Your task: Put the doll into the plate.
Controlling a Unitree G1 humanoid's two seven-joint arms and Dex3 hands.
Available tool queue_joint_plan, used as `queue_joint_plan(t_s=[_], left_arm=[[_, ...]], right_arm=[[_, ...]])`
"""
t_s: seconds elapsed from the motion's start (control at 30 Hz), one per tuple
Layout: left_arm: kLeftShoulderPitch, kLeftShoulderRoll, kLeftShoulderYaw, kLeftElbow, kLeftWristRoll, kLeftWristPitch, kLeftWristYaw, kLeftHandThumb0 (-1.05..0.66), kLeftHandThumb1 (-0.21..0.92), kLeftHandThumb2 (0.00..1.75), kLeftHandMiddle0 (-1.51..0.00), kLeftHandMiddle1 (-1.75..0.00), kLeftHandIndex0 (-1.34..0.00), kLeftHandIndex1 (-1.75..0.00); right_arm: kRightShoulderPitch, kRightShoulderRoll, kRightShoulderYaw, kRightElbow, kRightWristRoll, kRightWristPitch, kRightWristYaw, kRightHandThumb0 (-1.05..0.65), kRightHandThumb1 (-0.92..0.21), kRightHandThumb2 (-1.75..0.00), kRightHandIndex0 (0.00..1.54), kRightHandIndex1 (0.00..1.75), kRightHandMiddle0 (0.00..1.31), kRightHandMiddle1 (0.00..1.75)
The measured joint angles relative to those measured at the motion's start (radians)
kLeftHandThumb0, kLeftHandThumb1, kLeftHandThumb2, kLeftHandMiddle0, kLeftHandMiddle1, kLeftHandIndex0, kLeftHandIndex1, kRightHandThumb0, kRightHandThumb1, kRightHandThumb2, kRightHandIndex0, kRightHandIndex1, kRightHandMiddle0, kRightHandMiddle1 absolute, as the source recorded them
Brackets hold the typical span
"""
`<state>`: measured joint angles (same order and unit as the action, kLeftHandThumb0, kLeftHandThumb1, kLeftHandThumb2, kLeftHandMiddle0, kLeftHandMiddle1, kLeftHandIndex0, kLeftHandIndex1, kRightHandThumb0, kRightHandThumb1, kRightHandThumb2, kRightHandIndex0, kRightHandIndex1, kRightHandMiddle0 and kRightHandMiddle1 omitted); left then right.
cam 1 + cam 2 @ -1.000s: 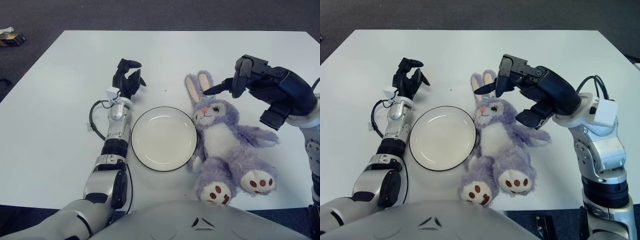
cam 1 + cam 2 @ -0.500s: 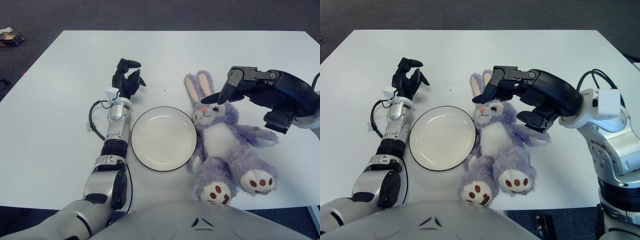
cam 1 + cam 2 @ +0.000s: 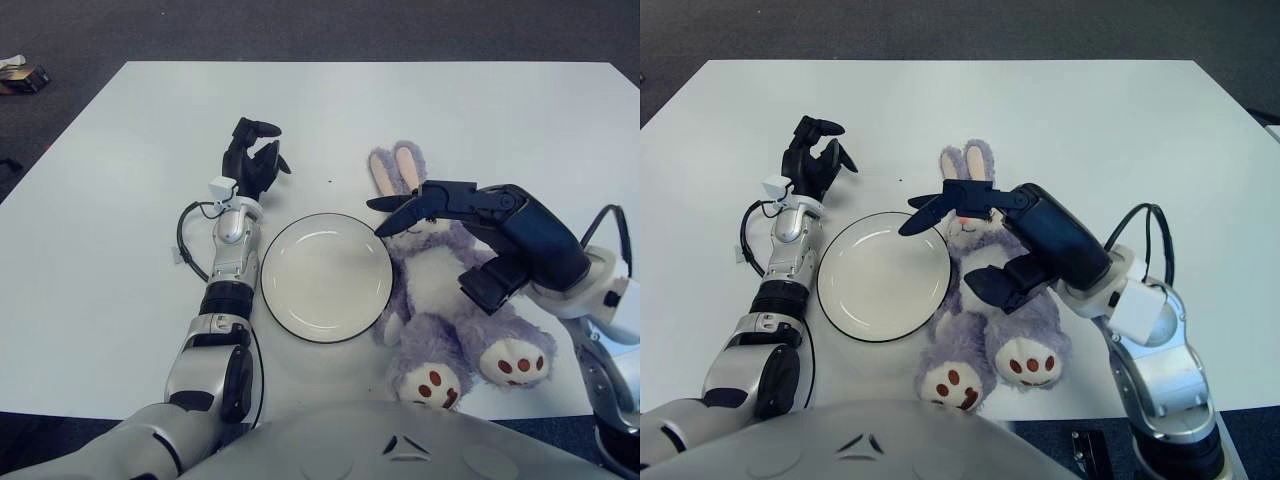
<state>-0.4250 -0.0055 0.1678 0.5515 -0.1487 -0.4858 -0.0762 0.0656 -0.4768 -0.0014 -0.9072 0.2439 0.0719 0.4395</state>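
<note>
- My right robot hand (image 3: 455, 235) hovers, fingers apart, over the doll (image 3: 440, 300) at centre right.
- Grasping only fur could let it slip short of the plate (image 3: 326, 277).
- My left robot hand (image 3: 252, 160) shows above the plate's left side.

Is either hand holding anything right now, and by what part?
Nothing is held. The right hand is open above the doll; the left hand is beyond the plate.

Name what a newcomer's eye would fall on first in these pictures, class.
First, the purple toy rabbit lying on its back on the white table, with the right hand spread over its head and chest. Next, the bare white plate just left of the rabbit. The left hand shows beyond the plate's left edge.
</note>
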Motion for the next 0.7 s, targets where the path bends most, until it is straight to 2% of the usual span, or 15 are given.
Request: queue_joint_plan(t_s=[0.7], left_arm=[[0.007, 0.003, -0.007, -0.016, 0.0, 0.014, -0.001, -0.35, 0.92, 0.29, -0.96, -1.75, -0.44, -1.5]], right_arm=[[0.0, 0.008, -0.001, -0.001, -0.002, 0.0, 0.0, -0.46, -0.92, -0.76, 0.78, 0.0, 0.66, 0.91]])
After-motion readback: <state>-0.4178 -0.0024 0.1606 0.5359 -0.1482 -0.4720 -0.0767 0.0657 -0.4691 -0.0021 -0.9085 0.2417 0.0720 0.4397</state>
